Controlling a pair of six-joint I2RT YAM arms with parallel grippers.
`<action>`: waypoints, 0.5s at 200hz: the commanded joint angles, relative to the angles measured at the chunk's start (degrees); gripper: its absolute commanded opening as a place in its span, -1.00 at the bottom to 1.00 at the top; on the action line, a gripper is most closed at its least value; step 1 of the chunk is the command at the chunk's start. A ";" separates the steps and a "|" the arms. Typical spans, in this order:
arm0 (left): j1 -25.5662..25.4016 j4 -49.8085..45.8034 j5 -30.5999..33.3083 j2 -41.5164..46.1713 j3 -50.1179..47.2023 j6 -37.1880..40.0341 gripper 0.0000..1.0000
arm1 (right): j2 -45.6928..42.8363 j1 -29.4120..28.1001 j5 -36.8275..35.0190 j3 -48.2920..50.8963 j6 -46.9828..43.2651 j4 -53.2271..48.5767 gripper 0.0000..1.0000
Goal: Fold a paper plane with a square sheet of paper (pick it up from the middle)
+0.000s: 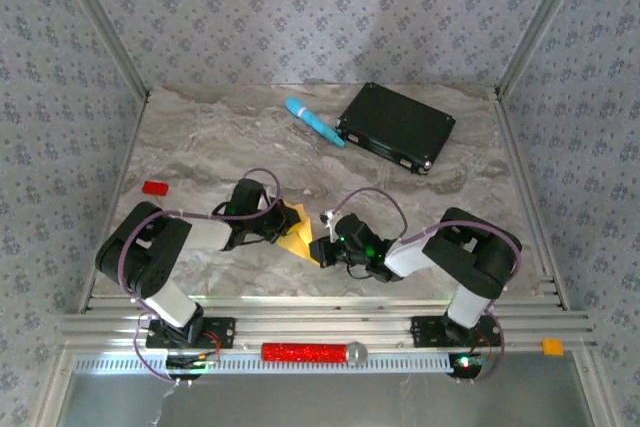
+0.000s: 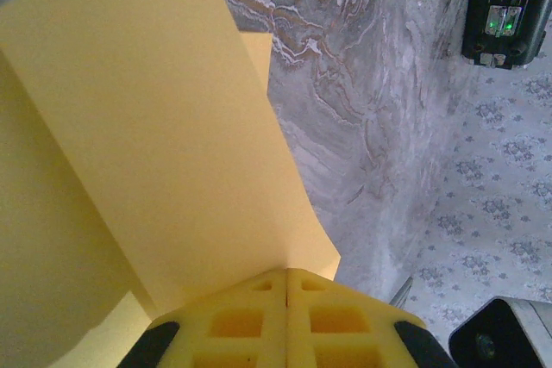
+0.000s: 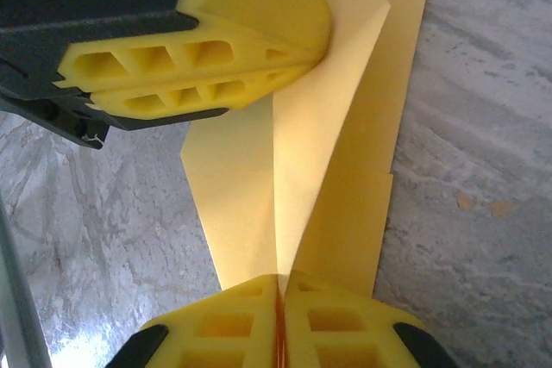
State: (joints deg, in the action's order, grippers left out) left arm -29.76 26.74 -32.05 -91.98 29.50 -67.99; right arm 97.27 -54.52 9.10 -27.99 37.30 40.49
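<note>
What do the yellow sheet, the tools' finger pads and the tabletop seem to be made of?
The square sheet of paper: thin matte paper; it holds sharp creases and bends freely. The finger pads: yellow moulded foam or soft plastic, probably, judging by the open ribbed cells. The tabletop: grey, veined like marble; real stone or printed laminate, I cannot tell.

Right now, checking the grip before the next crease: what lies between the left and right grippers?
The creased square sheet of paper spans from the left gripper to the right gripper, only the right one shut on it, seen in the right wrist view.
</note>
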 commanded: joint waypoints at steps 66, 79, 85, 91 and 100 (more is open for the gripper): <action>1.48 -2.46 0.65 5.58 -0.20 1.23 -0.68 | 1.85 0.58 3.99 0.32 3.53 0.42 -1.00; 2.17 -3.98 0.77 7.76 -0.55 1.83 -0.62 | 2.42 1.32 6.38 -0.49 4.99 -0.68 -1.00; 2.34 -4.78 0.77 8.82 -0.71 2.23 -0.61 | 2.87 1.53 7.47 -0.92 5.51 -1.20 -1.00; 2.47 -5.87 0.87 9.88 -0.80 2.61 -0.60 | 3.15 1.74 8.31 -1.46 5.92 -1.82 -1.00; 2.56 -7.26 1.25 11.64 -1.22 2.92 -0.60 | 3.55 2.10 9.67 -2.14 6.61 -3.15 -1.00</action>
State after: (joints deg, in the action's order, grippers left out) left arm -27.86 23.40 -31.59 -84.93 29.19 -67.05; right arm 98.76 -53.17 13.96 -28.42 40.71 40.93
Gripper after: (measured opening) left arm 0.196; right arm 0.052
